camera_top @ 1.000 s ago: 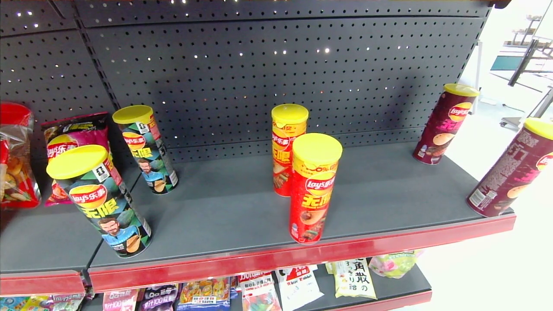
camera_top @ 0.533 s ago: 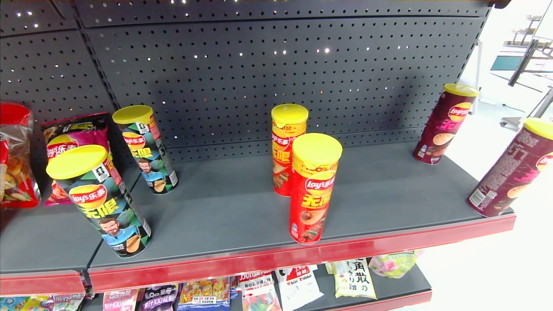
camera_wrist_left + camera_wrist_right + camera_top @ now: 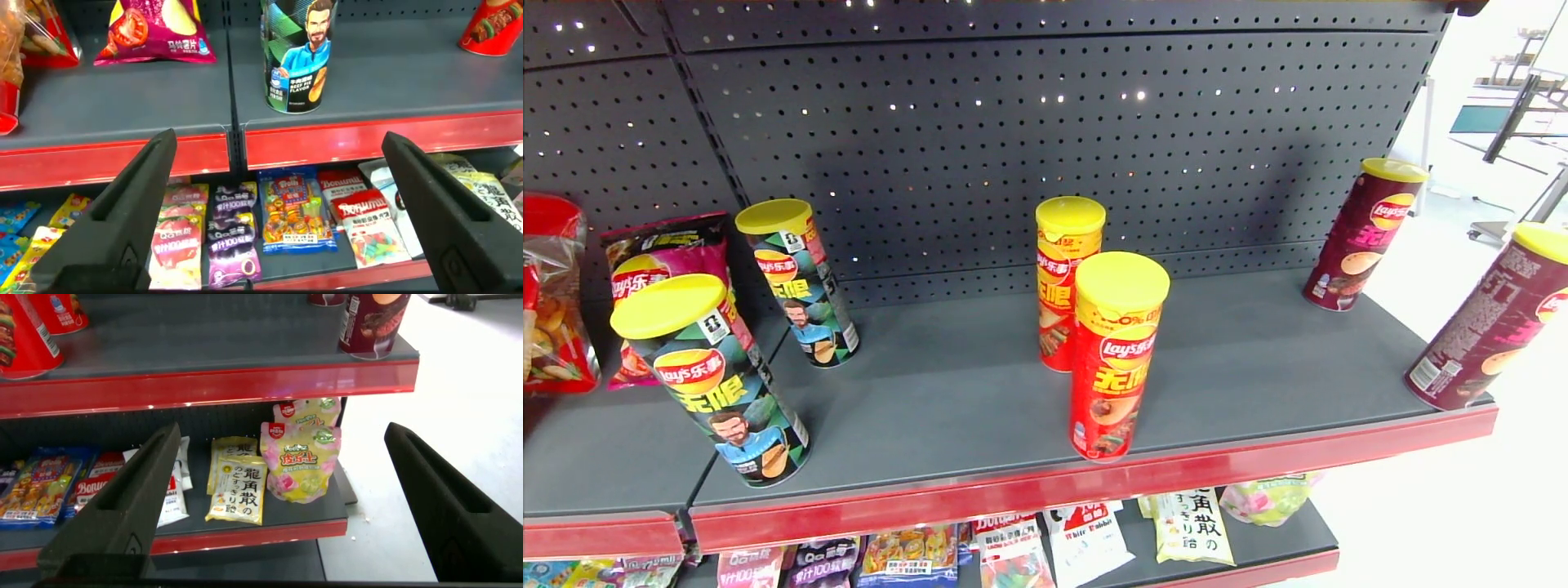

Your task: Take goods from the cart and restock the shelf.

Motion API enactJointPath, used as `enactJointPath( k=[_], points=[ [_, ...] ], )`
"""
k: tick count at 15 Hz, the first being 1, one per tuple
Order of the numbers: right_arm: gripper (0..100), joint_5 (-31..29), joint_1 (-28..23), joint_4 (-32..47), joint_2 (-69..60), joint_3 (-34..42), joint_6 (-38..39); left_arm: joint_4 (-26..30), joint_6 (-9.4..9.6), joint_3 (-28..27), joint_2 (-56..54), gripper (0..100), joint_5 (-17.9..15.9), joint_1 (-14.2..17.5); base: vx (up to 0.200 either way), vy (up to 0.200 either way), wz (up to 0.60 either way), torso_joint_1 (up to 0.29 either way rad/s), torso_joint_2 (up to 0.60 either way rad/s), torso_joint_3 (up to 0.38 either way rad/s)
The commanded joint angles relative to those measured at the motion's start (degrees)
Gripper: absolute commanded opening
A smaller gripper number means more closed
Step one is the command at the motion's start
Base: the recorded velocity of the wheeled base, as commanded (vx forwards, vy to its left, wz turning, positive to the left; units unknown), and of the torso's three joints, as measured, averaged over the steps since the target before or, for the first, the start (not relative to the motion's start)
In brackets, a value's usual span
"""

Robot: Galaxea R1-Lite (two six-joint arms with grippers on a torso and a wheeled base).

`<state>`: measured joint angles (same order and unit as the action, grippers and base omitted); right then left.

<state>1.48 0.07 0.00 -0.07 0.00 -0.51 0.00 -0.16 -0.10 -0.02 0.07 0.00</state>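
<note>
- Grey shelf (image 3: 980,408) with a red front lip (image 3: 1094,482), backed by a dark pegboard panel (image 3: 1013,147); broad bare stretches between the groups of goods.
- Lower shelf (image 3: 1282,539) beneath, lined with small snack packets (image 3: 1188,527).
- Six tall yellow-lidded crisp cans, upright on the grey shelf in front-and-back pairs.
- Black-and-green cans toward the left: one near the lip (image 3: 715,380), one farther back (image 3: 800,282).
- Red cans near the middle: front one (image 3: 1117,355) close to the lip, back one (image 3: 1063,278) just behind it.
- Maroon cans at the right end: one by the back panel (image 3: 1364,233), one at the front corner (image 3: 1490,318).
- Snack bags (image 3: 662,261) at the far left, just beside the black-and-green cans.
- Left claw (image 3: 278,137) low in front of the red lip, below the front black-and-green can; fingers spread wide apart, nothing between them.
- Right claw (image 3: 282,429) low toward the right end of the shelf, facing the lower shelf; fingers likewise wide apart and empty.
- Step in hand, as a judgement: between placements, with no item carried by either claw and all the goods in sight already on the shelves.
- Next move, likely: a turn to the cart, a firm grip around one item's body, then an upright placement into a bare stretch, well clear of the tall cans to avoid toppling them.
</note>
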Motion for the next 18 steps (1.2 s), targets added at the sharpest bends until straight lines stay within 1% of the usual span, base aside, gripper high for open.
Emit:
enactJointPath(
  k=[1,5,18],
  points=[
    [100,0.02,0.1,0.0,0.07,0.0,-0.02,0.0,-0.02,0.01,0.02,100,0.01,0.0,0.0,0.0,0.6,0.007,0.0,0.012],
    [100,0.02,0.1,0.0,0.07,0.0,-0.1,0.0,-0.02,0.01,0.02,100,0.01,0.0,0.0,0.0,0.6,0.004,0.0,0.001],
    [100,-0.07,0.01,-0.09,0.07,0.0,0.07,0.0,-0.02,0.01,0.02,100,0.01,0.0,0.0,0.0,0.0,0.0,0.0,0.0]
  ],
)
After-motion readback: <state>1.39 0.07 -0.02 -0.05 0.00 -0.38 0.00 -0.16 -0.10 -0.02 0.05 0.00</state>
